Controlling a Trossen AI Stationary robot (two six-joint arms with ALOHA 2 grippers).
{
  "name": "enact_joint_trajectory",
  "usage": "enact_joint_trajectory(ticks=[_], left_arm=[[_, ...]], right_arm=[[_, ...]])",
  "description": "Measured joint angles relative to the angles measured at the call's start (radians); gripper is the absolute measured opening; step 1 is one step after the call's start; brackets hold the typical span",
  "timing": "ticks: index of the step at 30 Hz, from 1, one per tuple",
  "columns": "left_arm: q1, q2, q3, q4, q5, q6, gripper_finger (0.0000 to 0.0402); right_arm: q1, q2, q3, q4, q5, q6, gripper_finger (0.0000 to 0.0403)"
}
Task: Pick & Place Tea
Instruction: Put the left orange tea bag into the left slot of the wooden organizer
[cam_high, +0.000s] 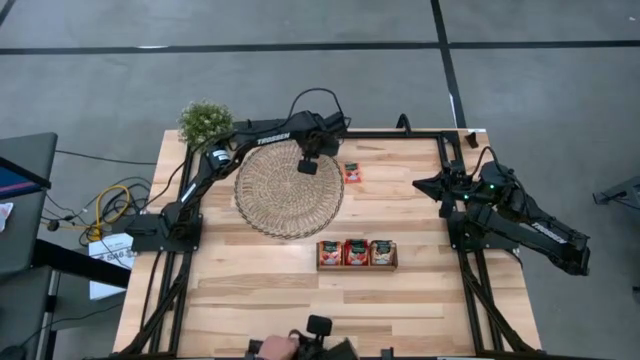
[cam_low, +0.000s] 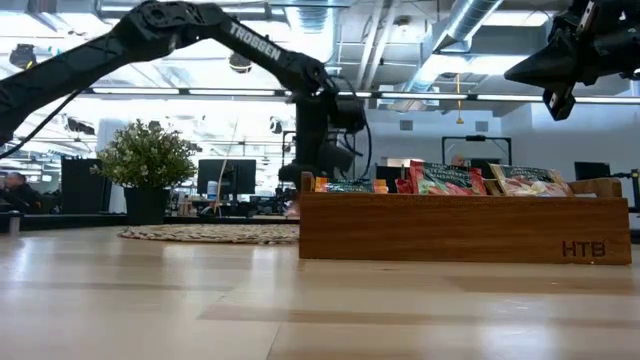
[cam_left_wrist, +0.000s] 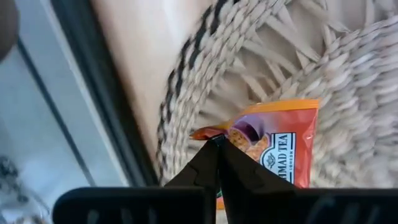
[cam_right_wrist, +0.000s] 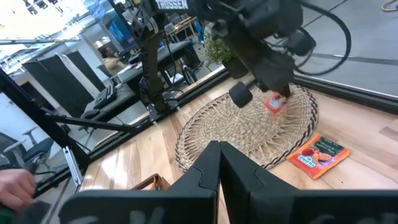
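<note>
Gripping: my left end effector (cam_left_wrist: 217, 144) is closed on the corner of a red-orange tea sachet (cam_left_wrist: 280, 146), over the far edge of the round woven mat (cam_high: 289, 190).
Sachet position: it hangs from my fingertips above the mat weave; in the right wrist view it shows as a small red patch (cam_right_wrist: 274, 104) under my left arm. I cannot tell whether its lower edge touches the mat.
Other tea: one loose sachet (cam_high: 352, 173) lies flat on the surface just beside the mat; more sachets stand in the three-part wooden tray (cam_high: 357, 266), nearer the front edge.
Right end effector (cam_high: 424, 186): closed and empty, parked raised at the right side, apart from all tea.
Step in hand: judged as the pick stage, grasp made on one sachet, transfer not yet done.
Next move: likely lift clear of the weave, carry toward the tray, and lower over a compartment. The corner hold looks thin, so a slow carry seems wise.
Bystander: a person's hand (cam_high: 272, 347) shows at the front edge.
</note>
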Motion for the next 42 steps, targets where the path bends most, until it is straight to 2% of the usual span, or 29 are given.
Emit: enact_joint_trajectory(ticks=[4,9,16,22,27,32,42], left_arm=[[-0.026,-0.008,0.086,-0.12,-0.066,-0.109,0.0],[-0.092,-0.015,0.263,-0.348,-0.09,-0.364,0.0],[-0.278,-0.14,0.229,-0.439,-0.068,-0.633,0.0],[-0.469,-0.158,0.23,-0.446,-0.051,-0.778,0.0],[-0.584,-0.145,0.23,-0.418,-0.047,-0.893,0.0],[-0.657,-0.121,0.231,-0.362,-0.05,-1.009,0.0],[-0.74,-0.063,0.23,-0.318,-0.079,-1.082,0.0]], right_arm=[[0.0,0.0,0.0,0.0,-0.001,0.0,0.0],[0.0,0.0,0.0,0.0,-0.001,0.0,0.0],[0.0,0.0,0.0,-0.004,-0.001,0.0,0.0],[0.0,0.0,0.0,-0.004,-0.001,0.0,0.0],[0.0,0.0,0.0,-0.004,-0.001,0.0,0.0],[0.0,0.0,0.0,-0.006,-0.001,0.0,0.0],[0.0,0.0,0.0,-0.053,-0.002,0.0,0.0]])
